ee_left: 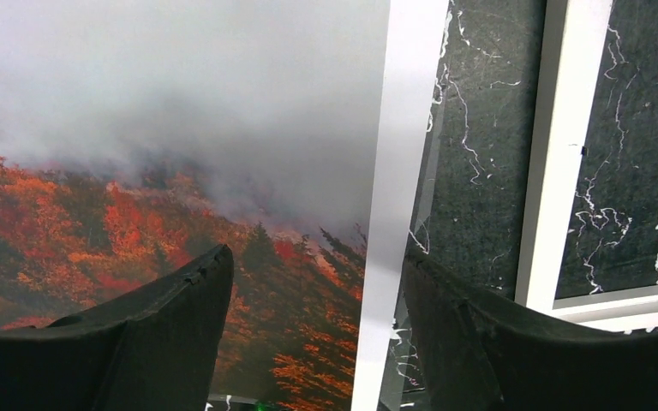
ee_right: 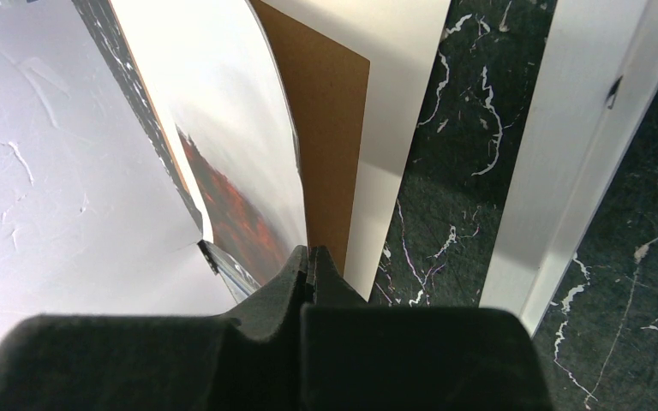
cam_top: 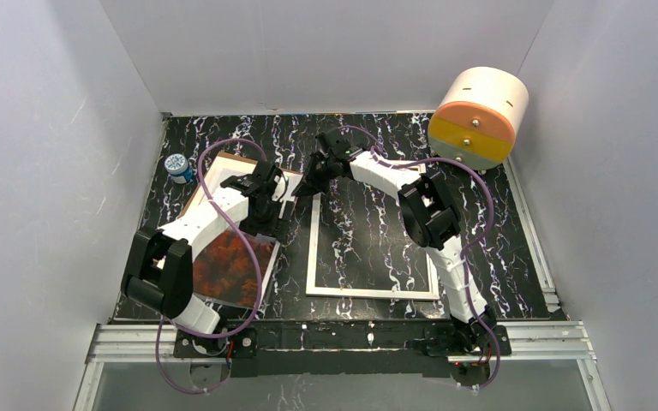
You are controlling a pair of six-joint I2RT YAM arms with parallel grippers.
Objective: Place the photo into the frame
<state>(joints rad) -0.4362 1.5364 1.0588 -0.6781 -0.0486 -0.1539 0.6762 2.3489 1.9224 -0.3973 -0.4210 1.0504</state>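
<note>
The photo (cam_top: 227,270), red-orange forest under grey mist, lies at the left of the table, its far right part lifted and curled. In the right wrist view my right gripper (ee_right: 311,255) is shut on the photo's (ee_right: 231,128) raised edge, above a brown backing board (ee_right: 336,145). My left gripper (ee_left: 317,257) is open and straddles the photo's white right border (ee_left: 394,171), one finger over the print and one over the table. The frame (cam_top: 312,257) lies flat at mid-table, and its white rim (ee_left: 557,154) is just right of the photo.
A white-and-orange drum (cam_top: 478,116) stands at the back right. A small blue-and-white object (cam_top: 177,165) sits at the back left by the brown board (cam_top: 223,165). White walls close in three sides. A metal rail (cam_top: 343,334) runs along the near edge.
</note>
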